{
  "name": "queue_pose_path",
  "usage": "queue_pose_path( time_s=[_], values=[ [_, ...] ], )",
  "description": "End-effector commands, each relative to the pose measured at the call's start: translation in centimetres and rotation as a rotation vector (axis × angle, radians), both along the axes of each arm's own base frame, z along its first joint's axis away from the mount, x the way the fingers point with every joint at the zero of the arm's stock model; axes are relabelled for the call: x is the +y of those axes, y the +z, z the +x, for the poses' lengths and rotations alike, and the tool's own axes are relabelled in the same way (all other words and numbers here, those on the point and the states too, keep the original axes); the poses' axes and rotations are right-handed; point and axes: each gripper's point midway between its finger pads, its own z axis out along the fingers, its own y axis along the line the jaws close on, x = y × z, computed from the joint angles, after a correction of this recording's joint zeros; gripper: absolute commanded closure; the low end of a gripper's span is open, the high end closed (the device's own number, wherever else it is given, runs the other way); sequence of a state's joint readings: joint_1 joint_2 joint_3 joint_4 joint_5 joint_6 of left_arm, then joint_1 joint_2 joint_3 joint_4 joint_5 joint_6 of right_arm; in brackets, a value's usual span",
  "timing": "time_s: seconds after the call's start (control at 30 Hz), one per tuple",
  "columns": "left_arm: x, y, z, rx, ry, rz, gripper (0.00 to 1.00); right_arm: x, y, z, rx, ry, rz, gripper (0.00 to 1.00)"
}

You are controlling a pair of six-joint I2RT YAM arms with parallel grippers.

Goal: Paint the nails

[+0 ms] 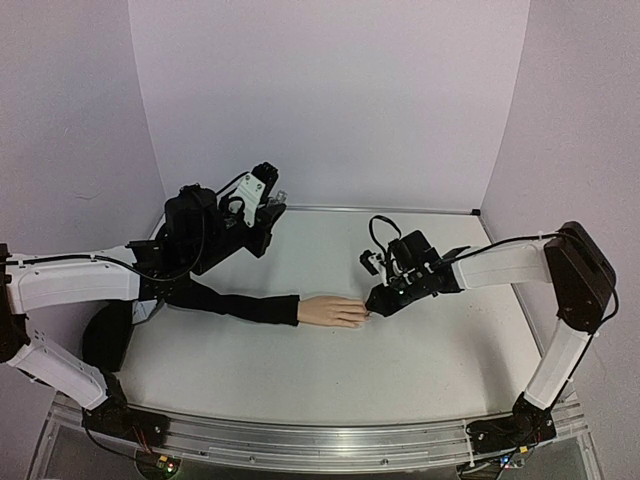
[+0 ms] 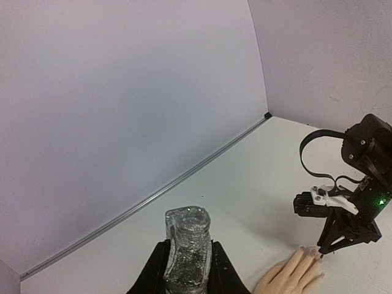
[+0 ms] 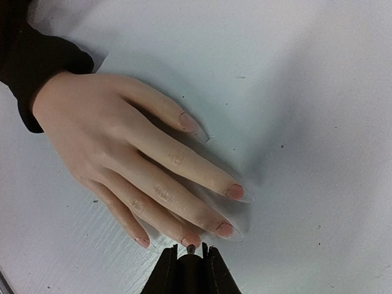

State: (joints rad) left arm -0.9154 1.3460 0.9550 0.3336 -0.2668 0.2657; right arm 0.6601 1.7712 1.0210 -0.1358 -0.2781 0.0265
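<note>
Top view: the pale flesh-coloured mannequin hand (image 1: 335,311) in its long black sleeve (image 1: 240,303) lies mid-table, fingers pointing right. The right gripper (image 1: 372,310) is down at the fingertips.

Left wrist: the left gripper (image 2: 188,260) is clamped on an upright clear glittery bottle (image 2: 188,236), I'd guess to keep it from spilling.

Right wrist: the jaws are pinched on what's probably a thin dark brush tip (image 3: 191,248), right at the pinkish nails (image 3: 224,229).

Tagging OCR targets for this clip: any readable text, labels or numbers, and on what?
None readable in any view.
The clear bottle in the left gripper shows no label.
The mannequin hand, black sleeve, table and the brush tip in the right gripper carry no legible marks.
</note>
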Motion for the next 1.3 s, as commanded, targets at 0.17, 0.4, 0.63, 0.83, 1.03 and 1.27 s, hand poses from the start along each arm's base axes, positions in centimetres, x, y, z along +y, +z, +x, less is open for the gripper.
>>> queue_pose_path(
  time_s=[0.17,0.4,0.63,0.83,1.03,1.27],
  values=[
    [0.5,2.2,0.0,-0.046,0.015,-0.044,1.0,1.0,0.4,0.5,-0.006,0.017,0.011,1.0],
    [0.5,2.2,0.0,-0.046,0.014,-0.044,1.0,1.1,0.4,0.6,-0.006,0.017,0.01,1.0],
    [0.5,2.2,0.0,-0.046,0.014,-0.044,1.0,1.2,0.2,0.6,-0.001,0.019,0.005,1.0],
    [0.5,2.4,-0.1,-0.048,0.013,-0.047,1.0,0.9,0.0,0.6,-0.003,0.01,-0.011,1.0],
    [0.6,2.4,-0.1,-0.048,0.013,-0.047,1.0,1.1,-0.2,0.5,0.006,0.016,-0.013,1.0],
    [0.6,2.4,-0.1,-0.048,0.013,-0.047,1.0,1.1,-0.4,0.5,0.009,0.017,-0.018,1.0]
  ],
)
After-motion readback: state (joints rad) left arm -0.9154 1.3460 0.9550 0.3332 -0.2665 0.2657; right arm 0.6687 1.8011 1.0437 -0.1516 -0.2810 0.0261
